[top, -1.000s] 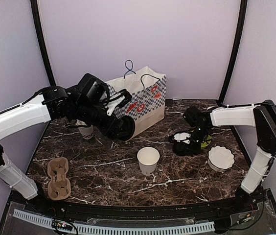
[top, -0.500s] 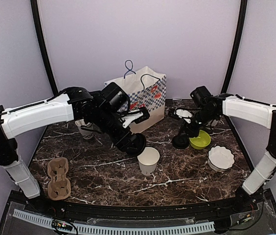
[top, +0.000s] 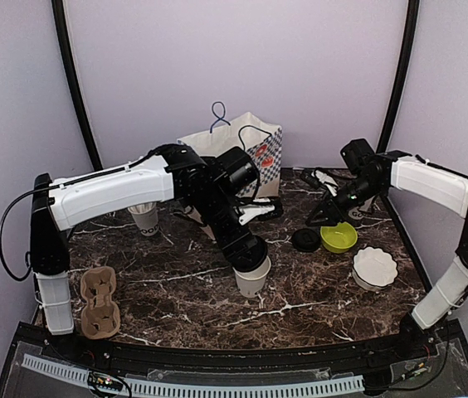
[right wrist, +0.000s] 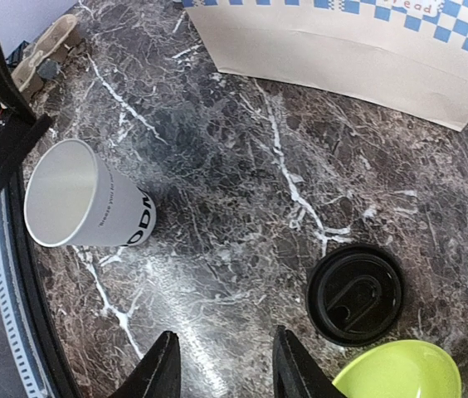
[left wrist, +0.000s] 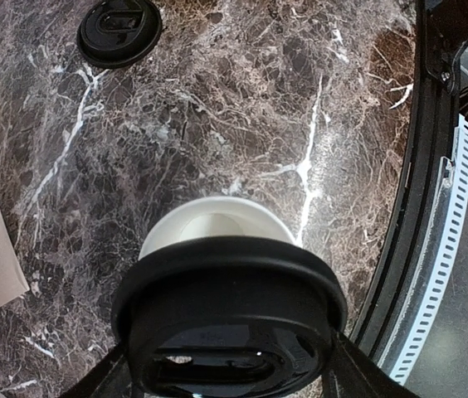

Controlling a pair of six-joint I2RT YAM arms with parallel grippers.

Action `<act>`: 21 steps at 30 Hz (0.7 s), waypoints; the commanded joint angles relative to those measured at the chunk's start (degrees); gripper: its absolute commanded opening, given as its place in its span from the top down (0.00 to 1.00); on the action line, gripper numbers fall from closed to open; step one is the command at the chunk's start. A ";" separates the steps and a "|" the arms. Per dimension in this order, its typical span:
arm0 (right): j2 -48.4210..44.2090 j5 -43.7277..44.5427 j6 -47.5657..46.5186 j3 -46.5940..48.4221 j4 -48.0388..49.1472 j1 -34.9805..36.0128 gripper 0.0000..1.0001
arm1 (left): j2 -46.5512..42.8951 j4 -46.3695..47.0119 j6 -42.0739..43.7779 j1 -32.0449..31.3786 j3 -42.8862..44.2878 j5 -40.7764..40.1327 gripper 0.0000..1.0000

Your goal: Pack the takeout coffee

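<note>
**Status: lid over the open cup, in front of the paper bag**

All positions below are given from the paper bag (top: 269, 162), which stands at the back of the bench (top: 176, 282).

1. Left pincer (left wrist: 226, 369): I read the jaws as spread wide and clamped on the rim of a round black lid, the held lid (left wrist: 230, 290). One finger sits on each side of it.
2. Open cup (left wrist: 217, 220): I see this white paper cup upright in front of the bag, toward the near edge. The held lid hangs directly above its mouth. I cannot tell whether lid and rim touch.
3. Right pincer (right wrist: 221, 365): it hovers in the air off the bag's right side. The jaws stand partly apart, and I see only bench between them.
4. Loose lid (top: 305, 240): it lies flat on the bench, front-right of the bag.
5. Green bowl (top: 338, 237): front-right of the bag, farther out than the loose lid.
6. Second cup (top: 144, 218): it stands upright just left of the bag.
7. White bowl (top: 375, 267): far right and forward of the bag.
8. Cup carrier (top: 99, 300): far left and well forward of the bag
</note>
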 commanded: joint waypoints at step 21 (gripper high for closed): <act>0.87 -6.94 0.94 -1.43 -0.28 -0.01 0.61 | 5.78 -4.19 1.26 -0.39 6.45 -0.49 0.30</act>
